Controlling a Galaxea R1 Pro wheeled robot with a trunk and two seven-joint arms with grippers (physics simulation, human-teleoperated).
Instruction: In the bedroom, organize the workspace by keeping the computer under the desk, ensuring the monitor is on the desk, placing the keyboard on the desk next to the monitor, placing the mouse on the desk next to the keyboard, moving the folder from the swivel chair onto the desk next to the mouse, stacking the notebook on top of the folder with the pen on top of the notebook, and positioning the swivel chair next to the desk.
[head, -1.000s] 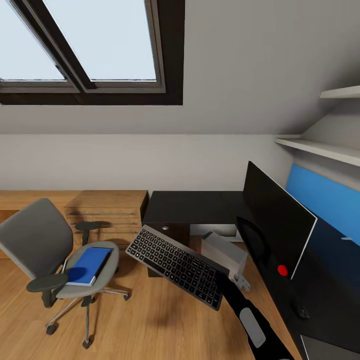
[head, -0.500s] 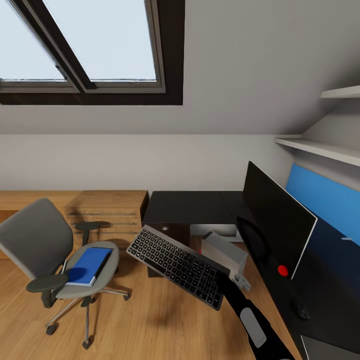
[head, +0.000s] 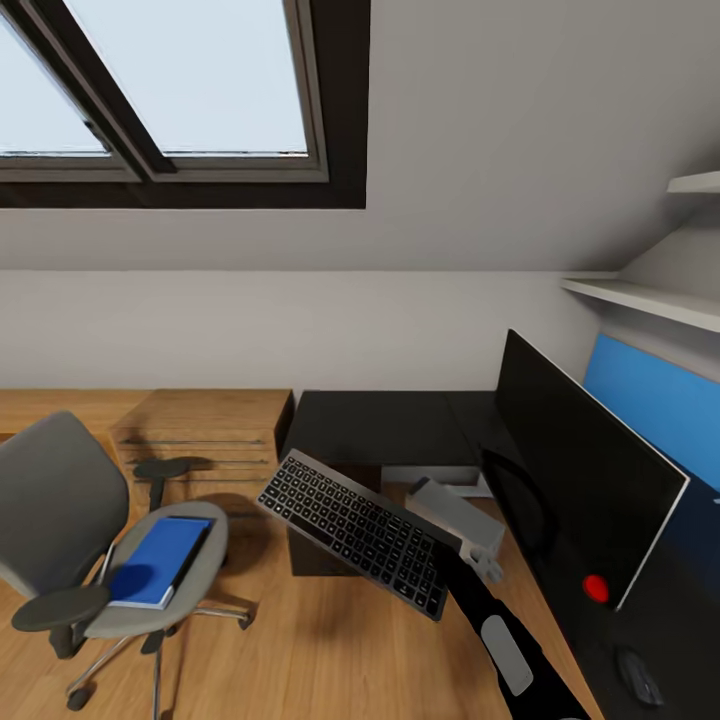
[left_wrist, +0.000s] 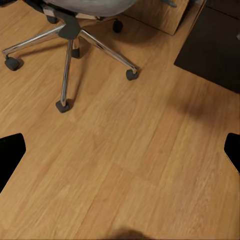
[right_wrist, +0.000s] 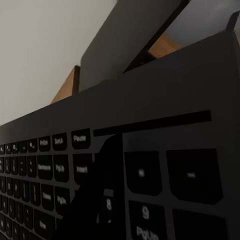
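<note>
Right gripper clamps keyboard aloft, short of desk; monitor placed; folder unmoved, on swivel chair; left gripper spread wide, empty.

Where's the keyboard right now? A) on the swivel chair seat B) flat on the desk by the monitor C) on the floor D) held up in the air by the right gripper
D: the keyboard hangs tilted over the wood floor, off the desk, with the right arm reaching to its edge; the chair seat carries the blue folder.
</note>
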